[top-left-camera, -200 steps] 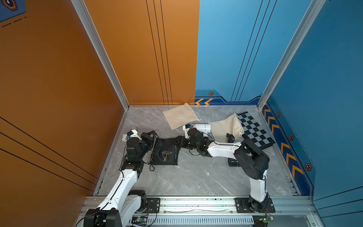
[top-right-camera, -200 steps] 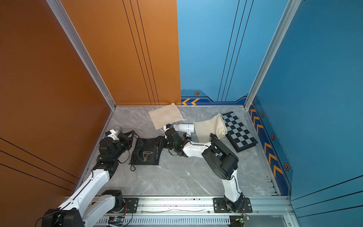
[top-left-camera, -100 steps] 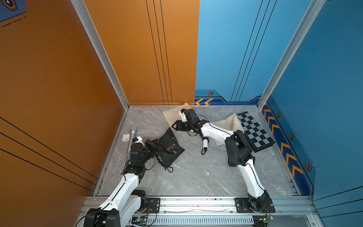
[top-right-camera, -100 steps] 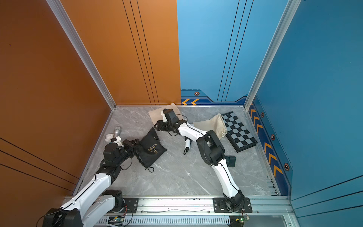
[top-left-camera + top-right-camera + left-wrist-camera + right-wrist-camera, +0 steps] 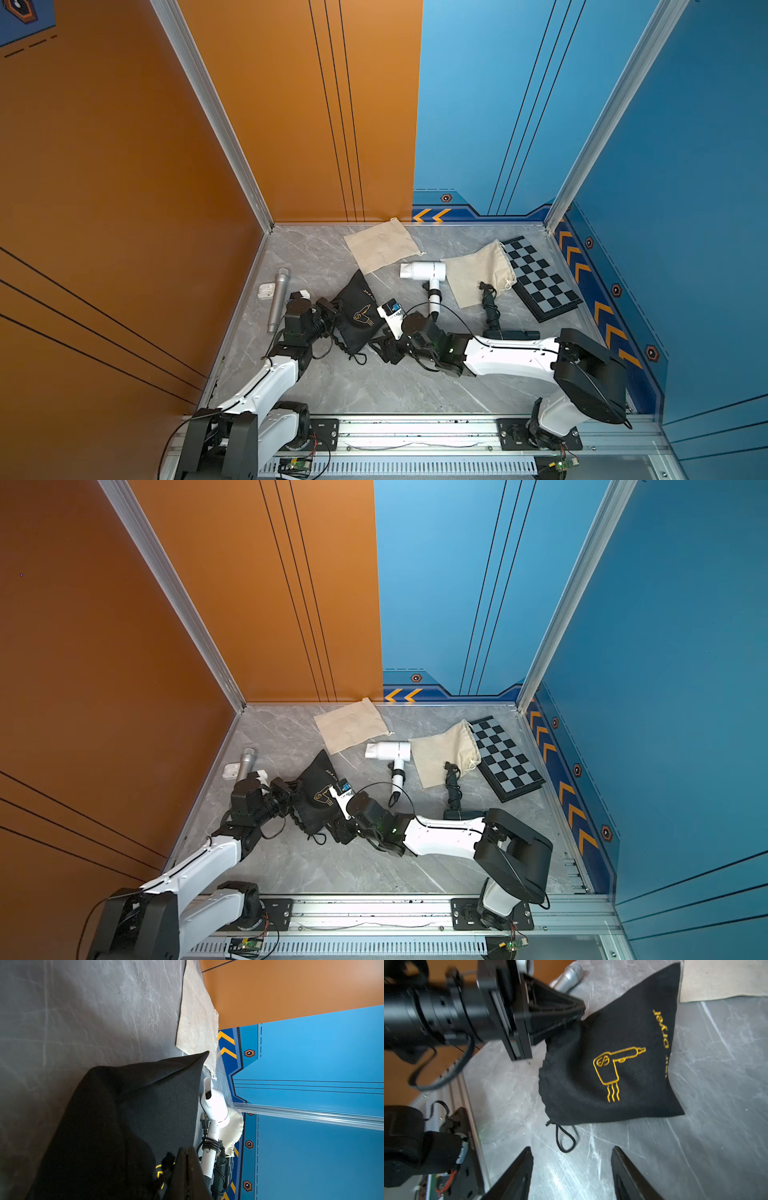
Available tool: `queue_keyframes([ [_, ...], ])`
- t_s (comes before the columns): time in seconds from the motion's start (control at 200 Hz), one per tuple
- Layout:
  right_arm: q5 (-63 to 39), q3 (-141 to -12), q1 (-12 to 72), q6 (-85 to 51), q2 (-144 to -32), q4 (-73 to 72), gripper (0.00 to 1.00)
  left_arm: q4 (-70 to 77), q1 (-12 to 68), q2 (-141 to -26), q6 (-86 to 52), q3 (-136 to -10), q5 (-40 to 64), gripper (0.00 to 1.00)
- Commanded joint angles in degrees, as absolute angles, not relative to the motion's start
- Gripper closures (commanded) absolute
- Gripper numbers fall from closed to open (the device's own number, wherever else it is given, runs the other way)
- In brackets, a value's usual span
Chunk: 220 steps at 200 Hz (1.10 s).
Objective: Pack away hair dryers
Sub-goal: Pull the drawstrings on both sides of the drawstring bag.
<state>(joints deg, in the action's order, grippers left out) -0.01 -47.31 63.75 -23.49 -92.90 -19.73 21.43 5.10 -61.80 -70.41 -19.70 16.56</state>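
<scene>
A white hair dryer (image 5: 424, 270) (image 5: 388, 750) (image 5: 216, 1105) lies on the grey floor between two beige pouches. A dark teal hair dryer (image 5: 491, 309) (image 5: 454, 789) with a wound cord lies to its right. My left gripper (image 5: 332, 309) (image 5: 293, 789) (image 5: 188, 1151) (image 5: 579, 1012) is shut on the rim of the black pouch (image 5: 359, 311) (image 5: 322, 791) (image 5: 623, 1043). My right gripper (image 5: 384, 353) (image 5: 340, 833) (image 5: 571, 1149) stands open low over the floor at the pouch's near side. Nothing is between its fingers, and the pouch's drawstring loop (image 5: 566, 1140) lies just ahead.
A silver microphone-like rod (image 5: 277, 299) (image 5: 569, 974) and a small white item (image 5: 265, 291) lie by the left wall. Beige pouches lie at the back (image 5: 380, 251) and at the right (image 5: 478, 272). A chessboard (image 5: 540, 278) sits at the far right.
My right arm has swung back from the far beige pouch to the near side of the black pouch, its jaws wider. My left gripper kept its hold as the pouch shifted.
</scene>
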Motion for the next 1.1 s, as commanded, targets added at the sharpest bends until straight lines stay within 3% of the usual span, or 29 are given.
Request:
queue_keyframes([
  [0.0,8.84,-45.07,67.43,-20.41,-95.14,-29.96,0.40,21.36,4.16,-64.40,-68.61,-23.78,17.35,1.00],
  [0.235,11.32,-46.39,72.58,-21.97,-104.25,-35.47,0.40,22.39,1.95,-71.03,-68.84,-29.46,19.39,1.00],
  [0.791,5.74,-56.86,69.77,-20.73,-116.82,-30.69,0.41,24.45,0.97,-72.74,-68.92,-30.42,19.61,1.00],
  [1.096,6.91,-61.29,69.92,-21.60,-120.57,-24.17,0.62,25.00,0.01,-73.13,-69.42,-30.78,19.88,1.00],
])
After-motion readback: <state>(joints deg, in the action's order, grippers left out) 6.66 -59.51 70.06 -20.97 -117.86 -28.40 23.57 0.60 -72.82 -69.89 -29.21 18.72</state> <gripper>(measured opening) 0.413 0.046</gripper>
